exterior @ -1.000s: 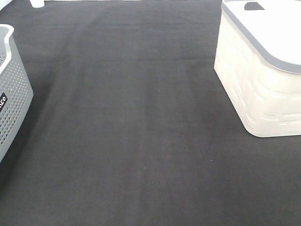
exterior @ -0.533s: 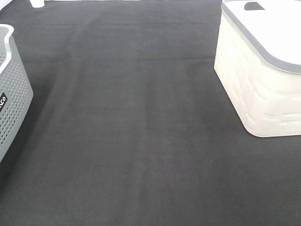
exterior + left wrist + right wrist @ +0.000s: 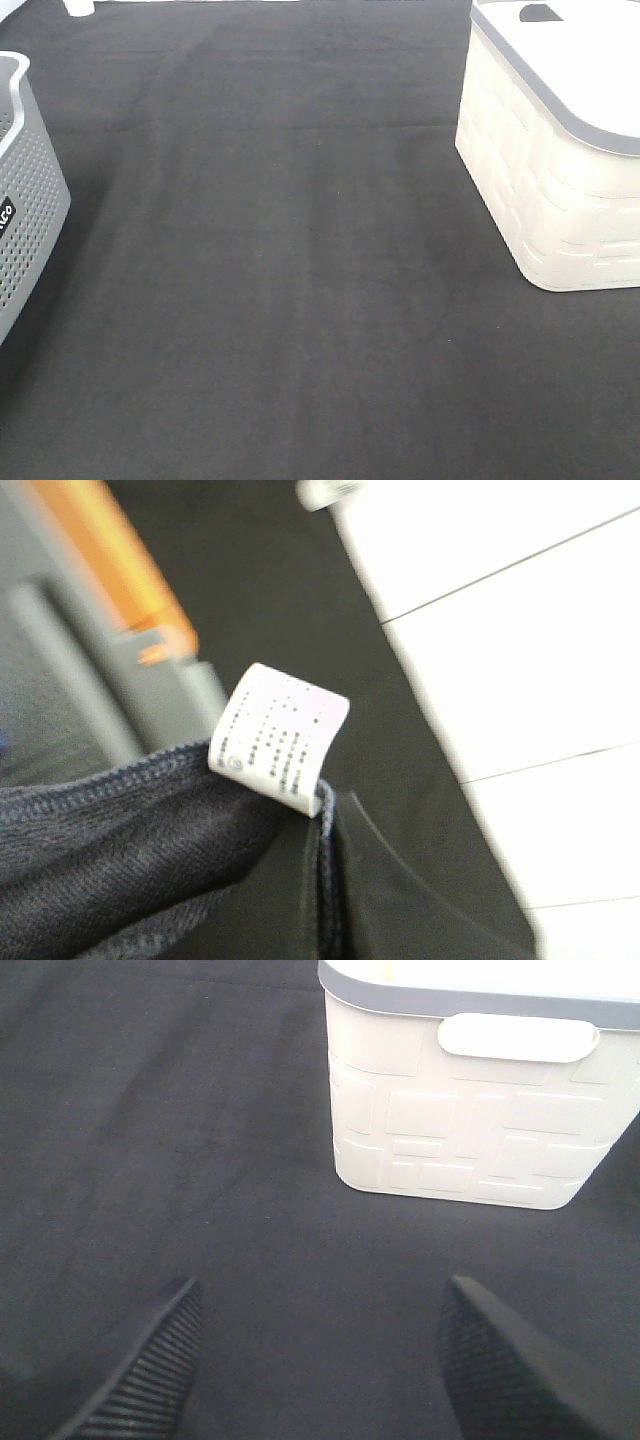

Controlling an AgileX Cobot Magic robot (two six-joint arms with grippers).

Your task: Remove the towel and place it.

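- Towel (image 3: 110, 850) of grey-blue cloth with a stitched hem hung close to the left wrist camera, lifted clear of any surface.
- White tag (image 3: 280, 735), printed with small dark text too blurred to read, stood up from one corner of the towel.
- Left gripper (image 3: 328, 900) showed only as two dark fingers pressed close together, with the towel's hem running down between them, so it was clamped on the cloth.
- Behind the towel lay a blurred orange and grey shape (image 3: 120, 570) and pale floor tiles (image 3: 520, 680); how far the towel was from the cream basket could not be told.
- Cream basket (image 3: 540, 190), with a grey rim and a brick-like pattern moulded into its walls, stood on a black table cover (image 3: 300, 250).
- Grey basket (image 3: 30, 200), its wall pierced with small holes, stood well apart from the cream basket, across the open stretch of black cover.
- Right gripper (image 3: 320, 1360) hovered over the black cover near the cream basket, facing the wall that had an oval handle slot (image 3: 518, 1038).
- Its two ridged black fingers (image 3: 150, 1360) were spread wide apart with nothing between them.
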